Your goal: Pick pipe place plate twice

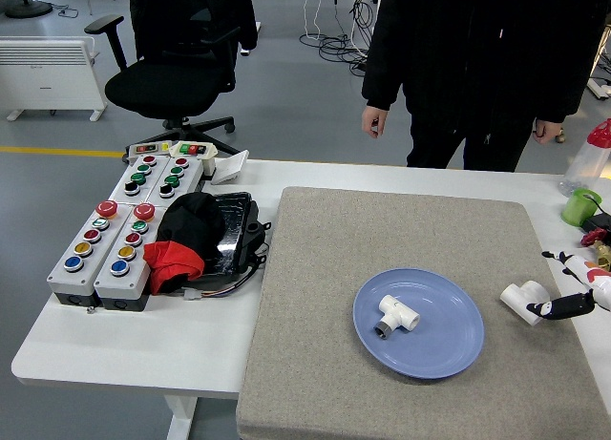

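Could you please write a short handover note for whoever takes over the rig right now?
Right hand: at the right edge, fingers spread, holding nothing, next to the second pipe fitting.
Left hand: out of view.
Blue plate: on the grey mat, with one white pipe tee lying in it.
Person: standing at the far side, hands off the table.
Done: first pipe plated.
Left: grasp the second fitting on the mat and put it in the plate.

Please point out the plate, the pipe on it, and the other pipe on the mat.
plate (449, 349), head view, bare blue rim.
pipe on plate (397, 316), head view, white body.
other pipe (523, 298), head view, white body.
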You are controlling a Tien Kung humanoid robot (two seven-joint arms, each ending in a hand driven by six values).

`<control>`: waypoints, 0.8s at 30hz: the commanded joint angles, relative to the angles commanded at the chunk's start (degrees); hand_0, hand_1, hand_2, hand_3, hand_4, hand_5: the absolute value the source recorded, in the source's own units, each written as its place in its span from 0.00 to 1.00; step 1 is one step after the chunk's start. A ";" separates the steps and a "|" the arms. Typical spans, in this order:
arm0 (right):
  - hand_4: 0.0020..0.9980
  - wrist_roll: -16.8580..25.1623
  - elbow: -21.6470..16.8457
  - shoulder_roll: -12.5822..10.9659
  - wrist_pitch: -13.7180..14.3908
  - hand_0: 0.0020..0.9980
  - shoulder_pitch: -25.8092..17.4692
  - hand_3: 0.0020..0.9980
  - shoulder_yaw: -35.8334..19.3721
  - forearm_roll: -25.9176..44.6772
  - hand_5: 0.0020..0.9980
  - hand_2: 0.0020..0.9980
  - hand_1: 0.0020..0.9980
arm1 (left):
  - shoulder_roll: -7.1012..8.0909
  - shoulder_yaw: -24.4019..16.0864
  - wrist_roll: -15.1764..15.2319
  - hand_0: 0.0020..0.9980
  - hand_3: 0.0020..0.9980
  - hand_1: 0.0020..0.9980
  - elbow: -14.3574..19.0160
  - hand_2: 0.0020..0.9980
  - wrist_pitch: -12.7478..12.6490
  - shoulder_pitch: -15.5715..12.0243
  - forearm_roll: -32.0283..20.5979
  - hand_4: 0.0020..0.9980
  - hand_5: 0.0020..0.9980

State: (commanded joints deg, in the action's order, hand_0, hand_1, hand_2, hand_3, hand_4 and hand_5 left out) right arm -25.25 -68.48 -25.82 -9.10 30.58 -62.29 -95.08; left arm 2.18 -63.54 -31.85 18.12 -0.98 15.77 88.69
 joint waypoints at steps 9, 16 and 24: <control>0.85 0.86 4.33 1.70 1.63 0.90 2.25 0.99 4.72 0.55 0.48 0.98 0.89 | -0.06 0.89 0.29 0.65 0.55 0.63 -0.07 0.63 -0.51 -0.16 -1.24 0.39 1.00; 0.81 1.20 8.20 3.53 2.73 0.75 4.20 0.94 6.95 -2.37 0.43 0.88 0.76 | -0.16 1.16 0.41 0.65 0.55 0.63 -0.08 0.63 -0.65 -0.12 -1.54 0.39 1.00; 0.65 3.23 10.45 3.44 6.18 0.57 5.05 0.84 9.89 -3.68 0.22 0.71 0.62 | -0.17 1.60 0.47 0.65 0.55 0.63 -0.07 0.63 -0.91 -0.05 -2.07 0.39 1.00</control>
State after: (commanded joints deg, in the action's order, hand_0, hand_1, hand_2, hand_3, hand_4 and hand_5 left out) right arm -22.01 -58.03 -22.38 -2.92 35.63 -52.41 -98.77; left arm 2.01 -61.95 -31.38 18.05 -1.89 15.72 86.62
